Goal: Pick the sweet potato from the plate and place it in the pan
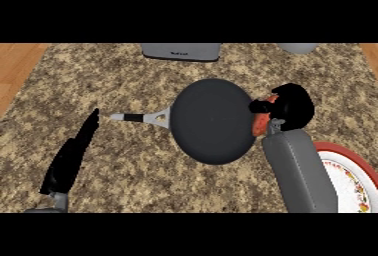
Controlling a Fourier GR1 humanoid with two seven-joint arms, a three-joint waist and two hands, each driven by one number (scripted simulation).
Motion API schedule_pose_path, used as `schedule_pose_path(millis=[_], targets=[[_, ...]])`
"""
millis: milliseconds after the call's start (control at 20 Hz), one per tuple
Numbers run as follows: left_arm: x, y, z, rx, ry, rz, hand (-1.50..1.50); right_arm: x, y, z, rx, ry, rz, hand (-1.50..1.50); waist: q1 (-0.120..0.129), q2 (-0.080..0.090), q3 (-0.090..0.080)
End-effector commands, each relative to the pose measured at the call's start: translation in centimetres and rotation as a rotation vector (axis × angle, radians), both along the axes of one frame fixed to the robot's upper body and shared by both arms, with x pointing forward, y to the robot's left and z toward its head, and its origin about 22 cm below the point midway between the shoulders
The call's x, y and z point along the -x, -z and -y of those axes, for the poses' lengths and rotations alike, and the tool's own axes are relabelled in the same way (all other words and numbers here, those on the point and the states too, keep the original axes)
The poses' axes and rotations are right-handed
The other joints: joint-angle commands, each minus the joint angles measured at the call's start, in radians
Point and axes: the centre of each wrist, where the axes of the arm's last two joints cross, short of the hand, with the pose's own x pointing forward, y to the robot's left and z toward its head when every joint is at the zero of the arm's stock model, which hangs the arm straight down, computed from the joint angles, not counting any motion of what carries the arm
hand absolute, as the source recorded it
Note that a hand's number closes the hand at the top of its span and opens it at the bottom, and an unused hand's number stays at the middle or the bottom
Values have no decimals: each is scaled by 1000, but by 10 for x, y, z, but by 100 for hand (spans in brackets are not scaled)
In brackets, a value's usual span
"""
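The right hand (291,104), fingers curled round the sweet potato (260,125), holds it at the pan's (214,120) right rim, the plate (347,172) behind to the pan's lower right; the left hand (70,160) rests open, left of the pan.

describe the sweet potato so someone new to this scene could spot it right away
Find the big dark round pan in the middle of the granite counter. At its right rim, the black right hand curls round the sweet potato, the only orange-red thing there.
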Motion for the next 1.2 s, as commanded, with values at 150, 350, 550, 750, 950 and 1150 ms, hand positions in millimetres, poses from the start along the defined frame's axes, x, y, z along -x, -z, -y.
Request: schedule_pose_path(millis=[150,350,550,750,950,1150], targets=[[-4,-1,1,-8,4,6,0,-11,7,9,-280,243,304,-150,7,0,-1],[-1,-2,0,-28,7,6,0,-15,18,5,-181,254,507,-150,3,-7,-3],[3,11,-7,-3,-33,-18,0,-18,21,12,-148,352,662,-150,-24,-14,-7],[4,6,-4,0,-47,-14,0,-13,34,32,-161,499,768,-150,-44,-22,-6],[9,5,-26,-18,-59,-21,0,6,60,42,-139,554,812,-150,-50,-32,-8],[19,18,-25,-4,-75,-35,0,37,75,50,-93,540,833,-150,-87,-47,-10]])
